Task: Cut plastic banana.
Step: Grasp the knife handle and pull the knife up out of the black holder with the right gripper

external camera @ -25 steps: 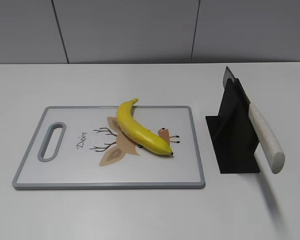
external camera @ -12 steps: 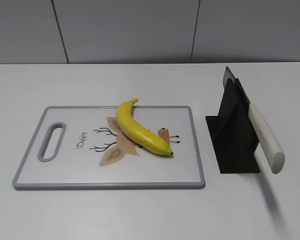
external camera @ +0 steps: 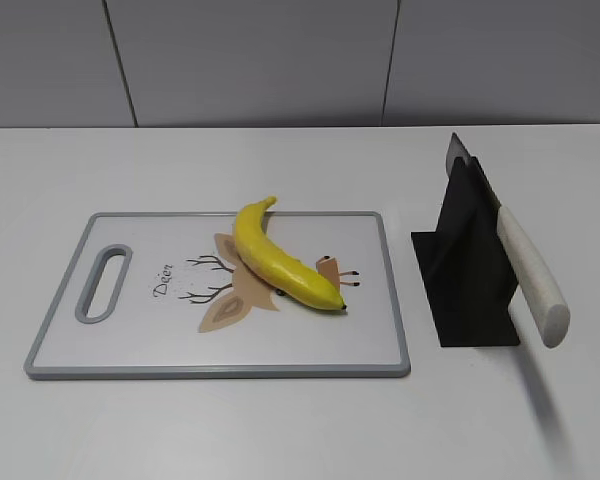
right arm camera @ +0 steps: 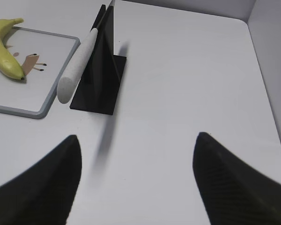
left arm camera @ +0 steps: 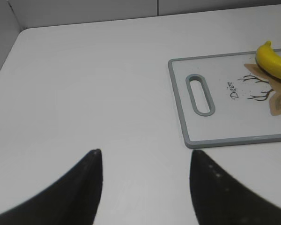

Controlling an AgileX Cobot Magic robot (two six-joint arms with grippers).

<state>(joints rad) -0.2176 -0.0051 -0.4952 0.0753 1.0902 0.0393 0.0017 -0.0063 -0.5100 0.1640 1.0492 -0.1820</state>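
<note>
Nothing moved, left end effector [left arm camera: 145,157] spread, empty

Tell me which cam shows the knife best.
Exterior view: the knife shows side-on, pale handle sloping down toward the camera and its blade set in the black stand, right of the cutting board. The right wrist view shows the handle at a distance, the blade mostly hidden by the stand. The left wrist view doesn't show it.
</note>
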